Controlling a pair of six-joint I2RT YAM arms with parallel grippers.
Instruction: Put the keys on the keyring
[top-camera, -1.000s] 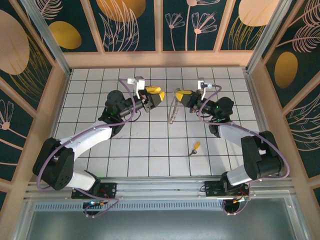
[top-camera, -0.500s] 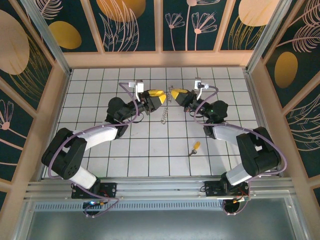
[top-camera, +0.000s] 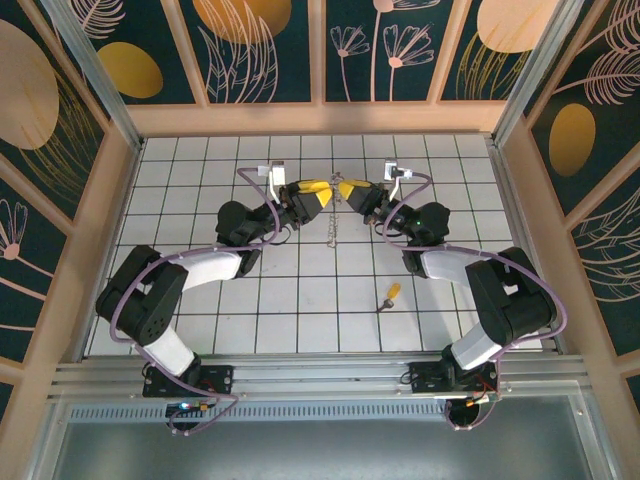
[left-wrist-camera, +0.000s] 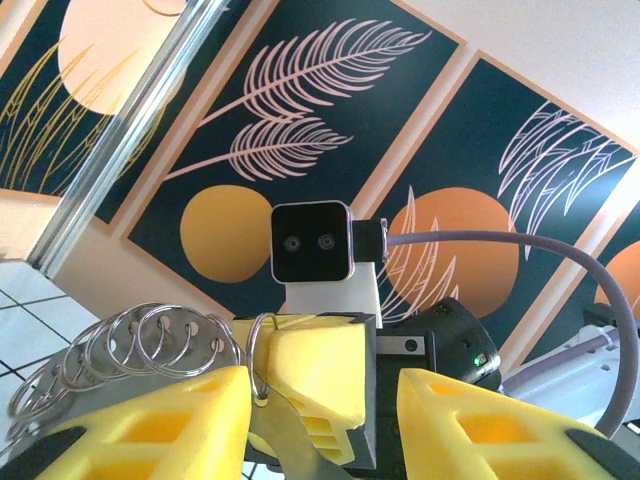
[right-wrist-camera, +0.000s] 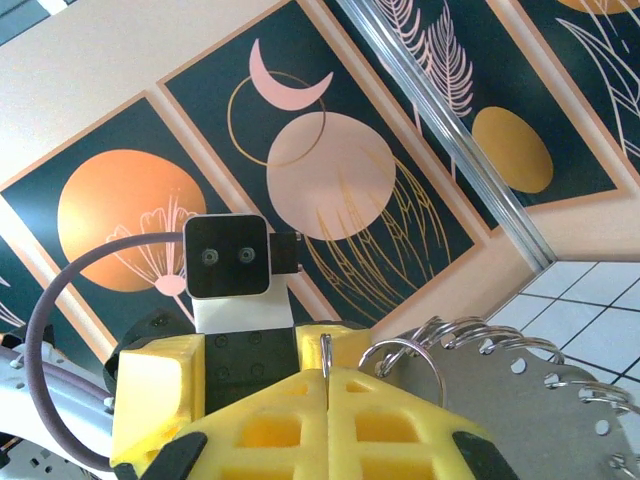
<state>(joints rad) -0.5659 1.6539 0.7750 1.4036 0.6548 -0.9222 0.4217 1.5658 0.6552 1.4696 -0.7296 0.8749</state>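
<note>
Silver keyring (top-camera: 331, 214) hangs between both end effectors over the far centre of the tabletop (top-camera: 300, 300). Right end effector (top-camera: 346, 188) is clamped tight on its top edge. Left end effector (top-camera: 321, 190) stands partly apart against the keyring, apparently gripping nothing. Key (top-camera: 389, 296) lies on the tabletop near the right arm, well apart from the keyring.

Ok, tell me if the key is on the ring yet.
No: the key lies alone on the tiles, well apart from the ring, which is held up farther back.
</note>
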